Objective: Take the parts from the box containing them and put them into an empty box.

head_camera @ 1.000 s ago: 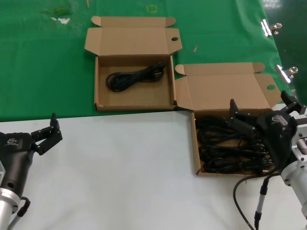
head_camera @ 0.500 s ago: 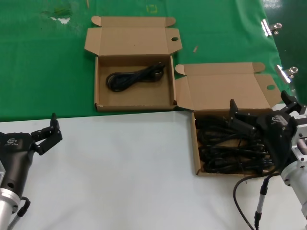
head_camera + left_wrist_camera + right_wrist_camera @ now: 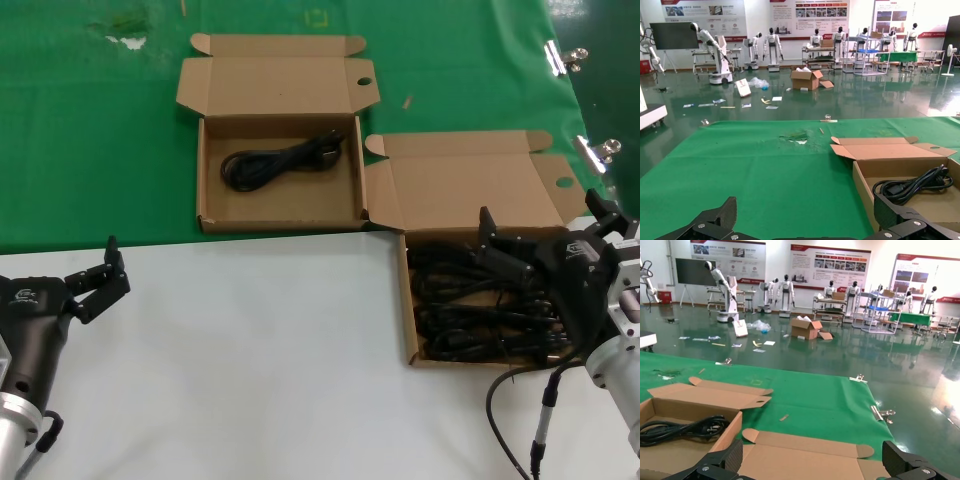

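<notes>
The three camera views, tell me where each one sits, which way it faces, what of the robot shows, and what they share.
Head view: on the robot's head, looking forward and down at the far box with one power cord and the near box full of cords; left end effector and right end effector show.
Left wrist view: level across the green cloth; two fingertips show.
Right wrist view: above the near box's lid, facing the hall; fingertips show.
Shared: both wrist views and the head view show the far box's cord.

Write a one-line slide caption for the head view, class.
Right gripper open over the full box of power cords; one cord lies in the far box; left gripper idle.
</notes>
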Controlling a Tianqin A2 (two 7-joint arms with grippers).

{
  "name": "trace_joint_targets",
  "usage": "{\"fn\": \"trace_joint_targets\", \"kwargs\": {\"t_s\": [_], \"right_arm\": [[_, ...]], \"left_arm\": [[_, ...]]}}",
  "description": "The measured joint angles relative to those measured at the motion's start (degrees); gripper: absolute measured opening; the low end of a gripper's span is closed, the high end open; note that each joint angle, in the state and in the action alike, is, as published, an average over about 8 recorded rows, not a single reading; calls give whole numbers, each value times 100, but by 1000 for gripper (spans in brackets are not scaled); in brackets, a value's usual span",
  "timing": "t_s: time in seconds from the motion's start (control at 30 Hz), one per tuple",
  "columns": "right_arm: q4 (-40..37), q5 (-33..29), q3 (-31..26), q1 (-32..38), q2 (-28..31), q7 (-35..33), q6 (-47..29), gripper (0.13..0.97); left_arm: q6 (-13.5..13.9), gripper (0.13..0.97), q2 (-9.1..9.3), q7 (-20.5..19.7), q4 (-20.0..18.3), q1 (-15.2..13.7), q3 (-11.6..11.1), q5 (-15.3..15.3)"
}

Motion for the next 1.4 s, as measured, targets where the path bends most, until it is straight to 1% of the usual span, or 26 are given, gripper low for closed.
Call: {"fn": "trace_joint_targets", "kwargs": {"t_s": [1.4], "right_arm": [[0,0,0,0,0,0,0,966]], "left_arm": [[0,966,0,0,0,0,0,0]]}}
